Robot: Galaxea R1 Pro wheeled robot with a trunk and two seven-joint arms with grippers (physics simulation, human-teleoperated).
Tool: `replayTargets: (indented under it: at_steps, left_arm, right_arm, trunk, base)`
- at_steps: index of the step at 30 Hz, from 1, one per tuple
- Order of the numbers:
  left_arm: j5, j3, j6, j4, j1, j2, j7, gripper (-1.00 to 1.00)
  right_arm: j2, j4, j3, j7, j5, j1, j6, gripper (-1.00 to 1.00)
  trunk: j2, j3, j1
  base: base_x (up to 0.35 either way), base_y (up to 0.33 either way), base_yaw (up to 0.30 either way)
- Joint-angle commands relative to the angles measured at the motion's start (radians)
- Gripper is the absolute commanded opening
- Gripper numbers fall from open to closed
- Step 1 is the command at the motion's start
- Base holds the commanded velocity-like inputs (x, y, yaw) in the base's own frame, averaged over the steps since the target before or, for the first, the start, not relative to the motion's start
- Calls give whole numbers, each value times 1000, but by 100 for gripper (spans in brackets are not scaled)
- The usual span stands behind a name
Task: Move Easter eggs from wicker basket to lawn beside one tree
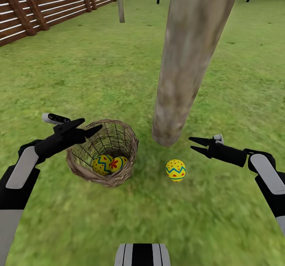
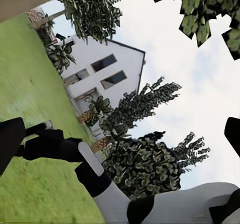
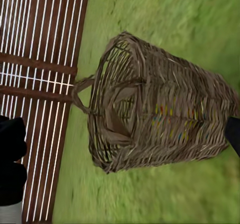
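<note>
Two eggs [image 1: 107,164] low in the basket [image 1: 126,139] at lower left, left claw [image 1: 88,127] spread at its rim; right claw [image 1: 194,144] spread, empty.

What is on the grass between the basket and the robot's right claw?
In the head view, one Easter egg lies on the lawn between the wicker basket and the right gripper, near the tree.
</note>
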Motion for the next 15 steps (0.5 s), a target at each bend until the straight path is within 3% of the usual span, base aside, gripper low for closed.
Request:
replayTargets:
  at_steps: [1, 3, 4, 15]
  left_arm:
    - [1, -5, 3, 1, 0, 14, -2, 100]
    - [1, -25, 3, 1, -1, 42, -2, 100]
    - [1, -58, 3, -2, 0, 62, -3, 100]
    - [-2, -77, 2, -14, 0, 64, -2, 100]
  right_arm:
    - [0, 0, 1, 9, 9, 0, 1, 100]
    - [0, 1, 2, 8, 9, 1, 1, 100]
    - [1, 0, 3, 7, 11, 1, 0, 100]
    - [6, -1, 21, 3, 18, 5, -3, 100]
  trunk:
    - [0, 3, -1]
    - [0, 11, -1]
    - [1, 15, -2]
    - [3, 57, -7]
  base:
    - [0, 0, 0]
    - [0, 0, 0]
    - [0, 0, 0]
    - [0, 0, 0]
